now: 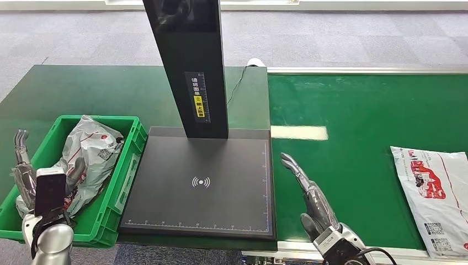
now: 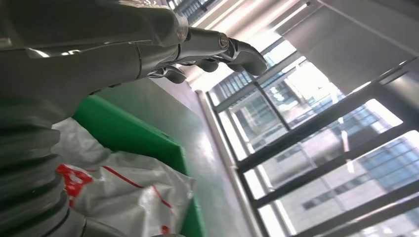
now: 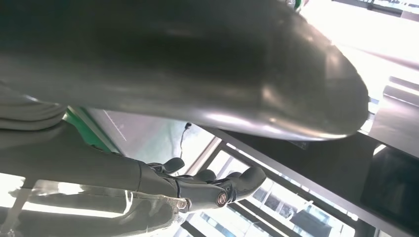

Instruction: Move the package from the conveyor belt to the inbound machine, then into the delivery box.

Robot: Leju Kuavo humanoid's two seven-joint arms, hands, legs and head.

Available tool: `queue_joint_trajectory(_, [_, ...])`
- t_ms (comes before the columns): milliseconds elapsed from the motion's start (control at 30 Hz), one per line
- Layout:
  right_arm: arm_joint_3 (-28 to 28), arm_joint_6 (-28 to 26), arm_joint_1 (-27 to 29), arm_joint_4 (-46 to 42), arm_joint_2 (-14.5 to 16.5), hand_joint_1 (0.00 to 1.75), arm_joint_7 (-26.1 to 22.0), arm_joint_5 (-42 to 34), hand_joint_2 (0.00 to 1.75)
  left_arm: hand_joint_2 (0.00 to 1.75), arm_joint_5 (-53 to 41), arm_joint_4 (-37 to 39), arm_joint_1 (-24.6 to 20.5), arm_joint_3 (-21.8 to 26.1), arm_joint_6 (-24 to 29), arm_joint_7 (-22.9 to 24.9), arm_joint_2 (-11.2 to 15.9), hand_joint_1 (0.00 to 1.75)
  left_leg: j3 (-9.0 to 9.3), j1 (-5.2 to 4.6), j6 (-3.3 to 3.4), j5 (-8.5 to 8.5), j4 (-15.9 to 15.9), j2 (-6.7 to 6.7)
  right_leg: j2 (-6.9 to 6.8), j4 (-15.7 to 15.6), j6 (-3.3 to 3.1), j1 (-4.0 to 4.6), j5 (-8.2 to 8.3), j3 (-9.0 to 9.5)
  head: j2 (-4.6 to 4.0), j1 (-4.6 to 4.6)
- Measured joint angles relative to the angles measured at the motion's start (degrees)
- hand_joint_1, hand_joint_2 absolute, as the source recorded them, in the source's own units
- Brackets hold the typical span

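Note:
A white package with red print (image 1: 436,190) lies flat on the green conveyor belt (image 1: 359,121) at the far right. My right hand (image 1: 309,193) hovers over the belt's near left part, fingers stretched forward and holding nothing, well left of that package; its fingers (image 3: 217,190) are extended in the right wrist view. The black inbound machine plate (image 1: 201,185) with its tall post (image 1: 193,66) sits in the middle. A green delivery box (image 1: 124,182) at the left holds a crumpled white package with red print (image 2: 128,187). My left hand (image 1: 25,171) is raised over the box, empty.
The dark green table (image 1: 110,91) carries the box and the machine. A cable (image 1: 234,88) runs behind the post. A silver rail (image 1: 364,70) bounds the belt's far edge, and grey carpet lies beyond.

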Motion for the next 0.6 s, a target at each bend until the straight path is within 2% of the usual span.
queue_joint_trajectory(100, [0.57, 0.27, -1.48, 0.70, -0.28, 0.00, 0.16, -0.92, 0.00, 1.75, 6.68, -1.89, 0.19, -1.01, -0.25, -5.35, -1.21, 0.00, 0.03, 0.00, 0.00, 0.01, 0.00, -0.02, -0.01, 0.00, 0.00, 0.00, 0.00, 0.01, 0.00, -0.01])
queue_joint_trajectory(167, [0.96, 0.35, -2.34, 1.24, -0.45, 0.00, 0.20, -1.55, 0.00, 1.75, 11.76, -3.49, 0.83, -1.99, -3.15, -7.64, -2.01, 0.00, 0.04, 0.00, 0.00, 0.01, 0.00, -0.02, -0.01, 0.00, 0.00, 0.00, 0.00, 0.01, 0.00, -0.01])
queue_joint_trajectory(333, [1.82, 0.70, -4.61, 3.15, -0.71, 0.00, 0.44, -3.08, 0.00, 1.75, 21.24, -7.14, 4.03, -6.59, -19.70, -8.73, -3.57, 0.00, -0.01, -0.01, 0.01, 0.00, 0.02, -0.09, -0.05, 0.00, 0.02, -0.01, 0.00, -0.02, 0.00, 0.02])
queue_joint_trajectory(433, [2.19, 1.75, -6.29, 5.39, -0.73, 0.00, 3.22, -4.26, 0.00, 1.75, 24.71, -7.70, 5.38, -9.79, -28.22, -8.09, -4.15, 0.00, -0.06, -0.02, 0.02, -0.02, 0.02, -0.08, -0.05, -0.01, 0.02, -0.02, 0.00, -0.02, 0.00, 0.01])
queue_joint_trajectory(533, [2.37, 2.06, -7.89, 8.69, -0.58, 0.00, 6.12, -4.74, 0.00, 1.75, 27.28, -7.04, 6.15, -12.05, -34.96, -6.55, -4.83, 0.00, -0.03, -0.01, 0.03, -0.02, 0.03, -0.15, -0.11, -0.02, 0.02, -0.02, 0.00, -0.02, 0.00, 0.00])
queue_joint_trajectory(600, [2.39, 2.01, -8.48, 10.24, -0.43, 0.00, 6.91, -5.10, 0.00, 1.75, 27.95, -6.20, 6.40, -13.14, -37.51, -5.73, -5.17, 0.00, -0.03, -0.01, 0.03, -0.01, 0.03, -0.18, -0.15, -0.02, 0.02, -0.02, 0.00, -0.02, 0.00, -0.01])
